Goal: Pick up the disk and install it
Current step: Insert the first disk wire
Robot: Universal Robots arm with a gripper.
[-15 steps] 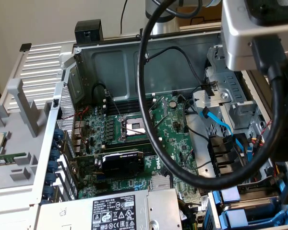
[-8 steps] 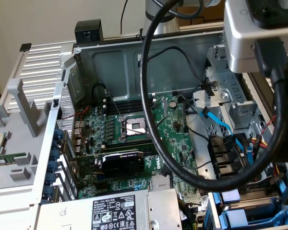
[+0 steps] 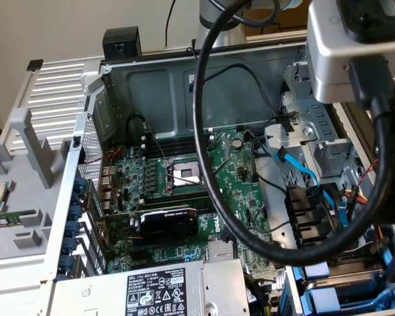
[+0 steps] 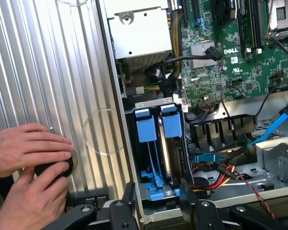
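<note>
- Two hands, one above the other, rest on a ribbed silver panel beside the open computer case. Their fingers close around a small black knob.
- Inside the case, at the exterior view's lower middle, sits the silver power box with its warning label.
- Beyond it lies the green circuit board, with a black card standing across it.
- A thick black cable hangs in a loop in front of the board.
- At the exterior view's lower right is the drive bay, next to the power box. Two blue frames stand in it side by side.
- The blue frame nearer the ribbed panel looks bare between its rails.
- The other blue frame carries a grey slab seen edge-on, which looks to be the disk. Its label is out of sight.
- A light blue cable runs down towards the bay.
- The gripper hangs over the end of the bay. Its black fingers are spread wide, holding nothing and touching nothing I can make out.
- The arm's grey wrist block fills the exterior view's upper right.
</note>
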